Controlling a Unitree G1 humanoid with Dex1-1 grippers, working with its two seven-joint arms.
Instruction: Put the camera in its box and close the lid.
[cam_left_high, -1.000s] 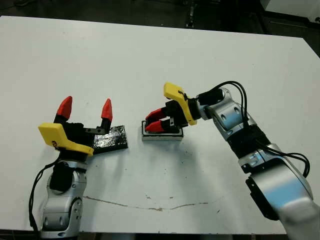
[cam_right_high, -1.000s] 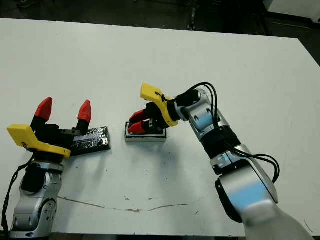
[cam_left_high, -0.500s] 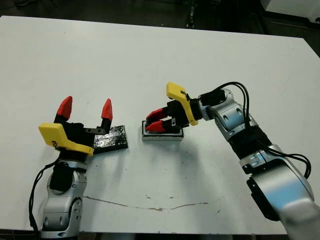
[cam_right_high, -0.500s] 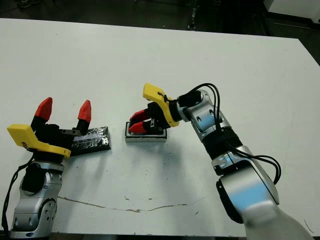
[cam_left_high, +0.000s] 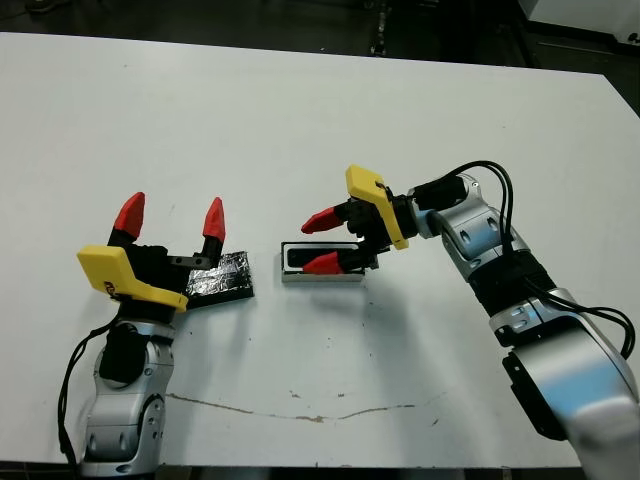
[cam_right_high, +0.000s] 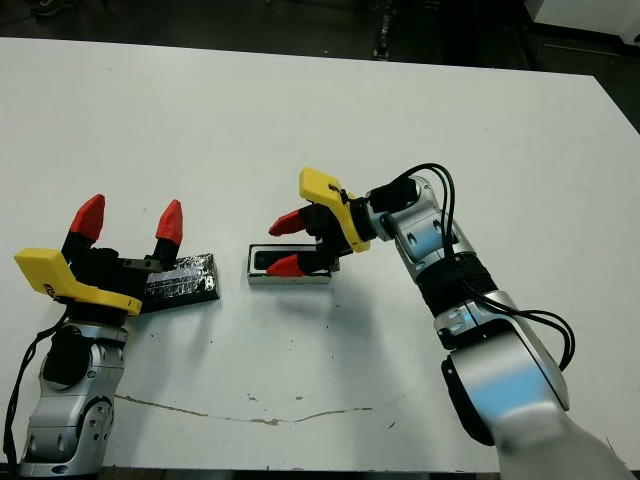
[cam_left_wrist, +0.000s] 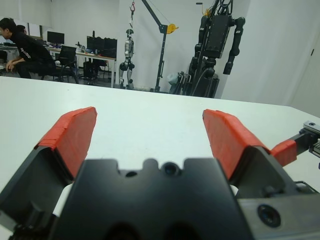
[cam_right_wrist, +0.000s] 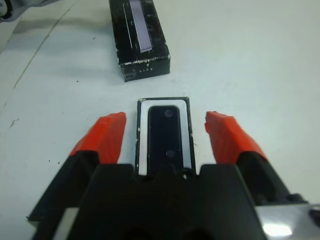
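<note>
Right claw (cam_left_high: 326, 240) is spread wide — one red tip lifted over the far edge of the box (cam_left_high: 322, 263), the other low at its near wall, gripping nothing. Through the right wrist view the camera (cam_right_wrist: 167, 134) lies flat inside the box, snug in the white lining, dark glossy face up, with the two red fingers (cam_right_wrist: 107, 137) straddling the tray on either side. The end of the box nearest the claw's body is cut off behind the black housing, so that part of the camera cannot be seen.

Beyond the box, to its left, lies the lid (cam_left_high: 222, 277) — black, crinkly and silvery, flat on the surface (cam_left_high: 300, 120), just apart from the box with a strip of bare white between them. Its left end is hidden behind the left claw (cam_left_high: 170, 218), which stands with both red tips pointing up and well apart, empty, hovering right over that end of the lid.

The left wrist view shows only open white top ahead of that claw, with the right claw's red tip poking in at the edge, and a person seated at desks far beyond.

There is wide open surface on the far side and to the right; a thin crack-like mark (cam_left_high: 300, 405) runs along the near edge.
</note>
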